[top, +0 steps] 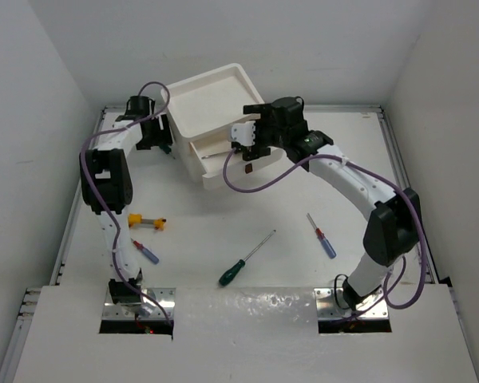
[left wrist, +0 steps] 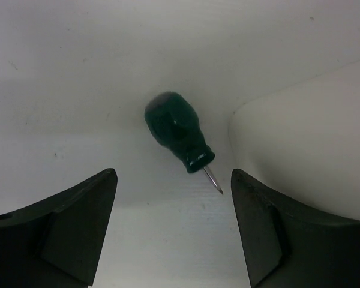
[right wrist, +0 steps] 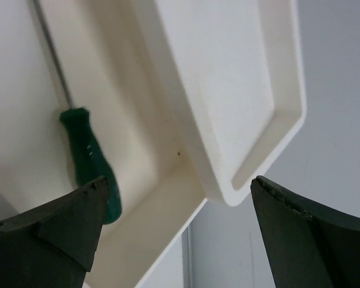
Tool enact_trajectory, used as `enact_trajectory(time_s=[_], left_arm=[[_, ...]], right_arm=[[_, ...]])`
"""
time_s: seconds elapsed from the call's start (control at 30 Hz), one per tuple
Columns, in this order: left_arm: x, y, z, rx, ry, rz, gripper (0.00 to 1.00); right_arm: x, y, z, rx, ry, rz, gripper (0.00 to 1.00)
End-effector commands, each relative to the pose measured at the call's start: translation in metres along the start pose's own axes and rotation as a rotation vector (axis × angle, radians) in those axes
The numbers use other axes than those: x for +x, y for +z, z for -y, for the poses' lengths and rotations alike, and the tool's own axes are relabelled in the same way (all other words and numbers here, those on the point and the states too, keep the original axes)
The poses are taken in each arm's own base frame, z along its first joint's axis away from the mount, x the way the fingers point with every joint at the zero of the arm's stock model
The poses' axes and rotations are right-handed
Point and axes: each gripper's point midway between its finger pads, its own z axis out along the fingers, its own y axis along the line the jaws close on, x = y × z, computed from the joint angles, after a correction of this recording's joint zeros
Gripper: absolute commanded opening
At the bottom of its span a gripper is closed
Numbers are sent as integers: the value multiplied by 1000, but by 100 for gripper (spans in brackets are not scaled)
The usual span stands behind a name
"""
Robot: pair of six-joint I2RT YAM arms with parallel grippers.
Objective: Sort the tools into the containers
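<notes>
green screwdrivers (top: 246,259) (left wrist: 177,129) (right wrist: 90,162): 3 | blue screwdrivers (top: 146,252) (top: 322,237): 2 | yellow screwdriver (top: 146,222): 1 | drawer unit (top: 190,152): 1

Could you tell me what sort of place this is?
Probably a robotics lab test cell: a white table boxed in by plain walls, a left arm and right arm bolted at its edge, a drawer unit and a green screwdriver on it.

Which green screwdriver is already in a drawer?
The long-shafted one lying inside the open drawer in the right wrist view. The other long green screwdriver and the stubby one lie on the table.
</notes>
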Motion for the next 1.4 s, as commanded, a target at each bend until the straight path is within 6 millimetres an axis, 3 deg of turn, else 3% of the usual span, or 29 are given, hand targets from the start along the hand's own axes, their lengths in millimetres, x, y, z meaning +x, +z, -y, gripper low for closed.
enact_trajectory(time_s=[0.0, 0.2, 0.27, 0.3, 0.33, 0.47, 0.63, 0.7, 0.77, 0.9, 1.03, 1.2, 1.3, 1.37], left_arm=[[-32, 4, 9, -12, 5, 81, 74], [-28, 31, -11, -133, -20, 72, 73], [-16, 42, -18, -162, 2, 37, 63], [-15, 42, -19, -163, 3, 34, 61], [-9, 45, -21, -168, 5, 21, 58], [14, 52, -28, -187, 24, -35, 48], [34, 54, -35, -184, 10, -103, 18], [38, 52, -40, -187, -1, -118, 0], [38, 47, -47, -195, -15, -123, 0], [9, 20, -48, -148, -23, -55, 0], [-34, -18, -27, -43, 35, 66, 0], [-74, -71, -23, -35, 102, 178, 0], [-105, -115, -16, -22, 142, 251, 0], [-146, -172, 2, 12, 186, 397, 0]], right_arm=[[-47, -41, 71, 294, 105, 164, 99], [-76, -74, 68, 364, 263, 336, 99], [-86, -99, 72, 419, 301, 387, 99], [-85, -97, 69, 415, 316, 388, 99], [-87, -109, 75, 446, 326, 393, 99], [-85, -127, 81, 494, 397, 378, 99], [-81, -146, 81, 543, 437, 366, 99], [-79, -150, 77, 556, 442, 365, 99], [-75, -157, 77, 584, 449, 348, 99], [-69, -162, 73, 598, 475, 326, 99], [-68, -160, 65, 566, 503, 320, 99], [-87, -157, 43, 410, 463, 373, 99], [-97, -151, 13, 240, 385, 387, 99], [-97, -148, -5, 155, 396, 372, 99]])
